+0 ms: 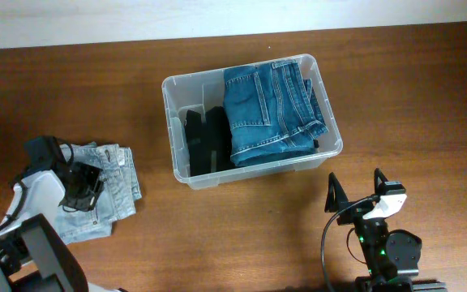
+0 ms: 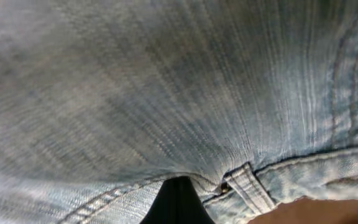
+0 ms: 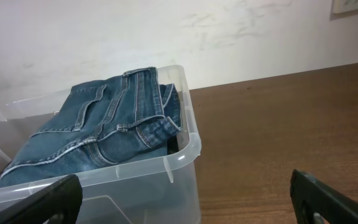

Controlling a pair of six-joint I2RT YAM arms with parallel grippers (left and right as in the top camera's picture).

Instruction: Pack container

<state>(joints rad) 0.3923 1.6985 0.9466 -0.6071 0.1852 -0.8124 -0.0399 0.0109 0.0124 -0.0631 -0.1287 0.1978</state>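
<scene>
Brown table point(image 1: 412, 89), container point(image 1: 169, 122) with jeans point(image 1: 266, 105)

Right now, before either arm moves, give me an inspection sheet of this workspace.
Surface: brown wooden table, no spills seen.
Job's things: large clear plastic rectangular bin holds folded dark blue jeans in its right half and a black garment in its left half; folded pale blue jeans lie on the table outside it.
Clutter: nothing seen.
Grippers: left gripper is down on the pale jeans, jaws hidden; right gripper is open, empty and apart from the bin.
Cables: black cable loops beside the right arm.
Surroundings: white wall beyond the table.
</scene>
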